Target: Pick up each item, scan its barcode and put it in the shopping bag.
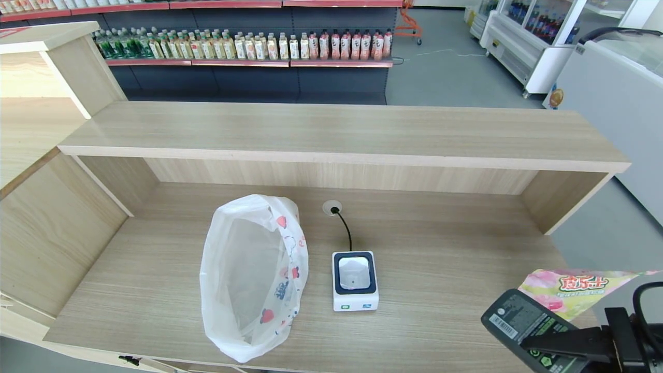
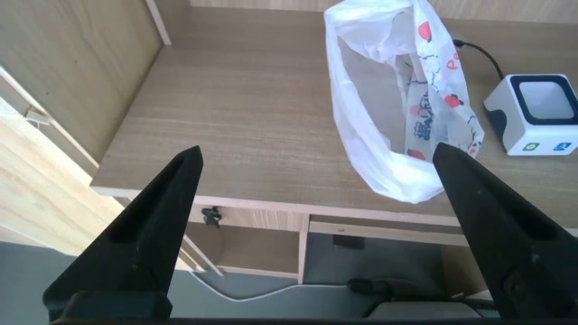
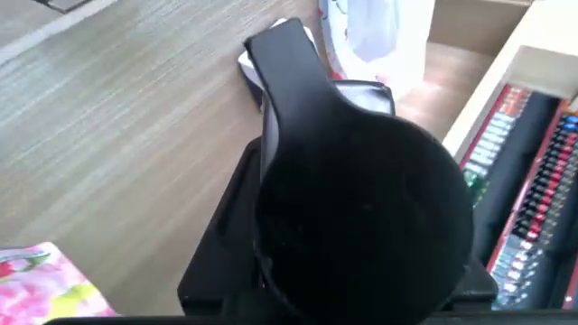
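Observation:
The white plastic shopping bag (image 1: 252, 274) with cartoon prints lies on the counter, its mouth open toward the front. To its right sits the white barcode scanner (image 1: 354, 280), window facing up. At the front right corner my right gripper (image 1: 562, 346) is shut on a dark package (image 1: 520, 319) with a barcode label on top, held above the counter and right of the scanner. In the right wrist view the dark package (image 3: 361, 208) hides most of the scanner (image 3: 372, 90). My left gripper (image 2: 318, 158) hangs open in front of the counter, left of the shopping bag (image 2: 397, 99).
A pink and yellow snack packet (image 1: 575, 290) lies at the counter's right edge, beside the held package. A raised wooden shelf (image 1: 331, 134) runs along the back, with side walls on both ends. The scanner's cable (image 1: 346, 228) runs to a hole in the counter.

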Motion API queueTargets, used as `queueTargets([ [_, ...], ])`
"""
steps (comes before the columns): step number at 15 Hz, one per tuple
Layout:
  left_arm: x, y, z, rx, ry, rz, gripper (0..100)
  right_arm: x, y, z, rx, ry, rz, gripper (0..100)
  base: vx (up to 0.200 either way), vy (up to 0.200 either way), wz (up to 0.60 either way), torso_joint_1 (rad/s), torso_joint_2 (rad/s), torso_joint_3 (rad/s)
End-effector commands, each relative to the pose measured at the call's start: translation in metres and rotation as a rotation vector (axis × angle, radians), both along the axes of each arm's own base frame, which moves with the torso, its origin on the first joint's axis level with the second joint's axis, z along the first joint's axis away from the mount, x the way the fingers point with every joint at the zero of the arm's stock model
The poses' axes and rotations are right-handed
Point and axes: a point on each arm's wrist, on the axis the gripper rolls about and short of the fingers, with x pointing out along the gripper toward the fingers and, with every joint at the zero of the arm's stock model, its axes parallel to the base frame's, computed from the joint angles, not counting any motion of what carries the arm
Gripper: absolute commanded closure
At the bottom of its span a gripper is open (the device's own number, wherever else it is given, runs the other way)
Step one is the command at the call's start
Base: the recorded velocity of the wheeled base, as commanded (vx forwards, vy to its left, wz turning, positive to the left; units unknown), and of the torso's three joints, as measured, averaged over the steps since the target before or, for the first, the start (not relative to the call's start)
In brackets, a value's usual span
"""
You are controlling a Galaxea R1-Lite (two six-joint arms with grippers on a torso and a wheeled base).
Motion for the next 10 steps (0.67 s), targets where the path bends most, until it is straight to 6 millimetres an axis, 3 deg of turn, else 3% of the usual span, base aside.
queueTargets([
  [1, 0.000, 0.000, 0.000, 0.000, 0.000, 0.000, 0, 0.026, 0.009, -0.001, 0.003, -0.049, 0.165, 100, 0.000, 0.000, 0.00, 0.000, 0.00, 0.000],
  [3, 0.000, 0.000, 0.000, 0.000, 0.000, 0.000, 0, 0.048, 0.020, 0.001, 0.026, -0.125, 0.296, 100, 0.000, 0.000, 0.00, 0.000, 0.00, 0.000],
  [7, 0.000, 0.000, 0.000, 0.000, 0.000, 0.000, 0, 0.082, 0.067, 0.002, 0.117, -0.222, 0.543, 100, 0.000, 0.000, 0.00, 0.000, 0.00, 0.000],
  [10, 0.000, 0.000, 0.000, 0.000, 0.000, 0.000, 0, 0.090, 0.081, 0.000, 0.123, -0.222, 0.591, 100, 0.000, 0.000, 0.00, 0.000, 0.00, 0.000],
])
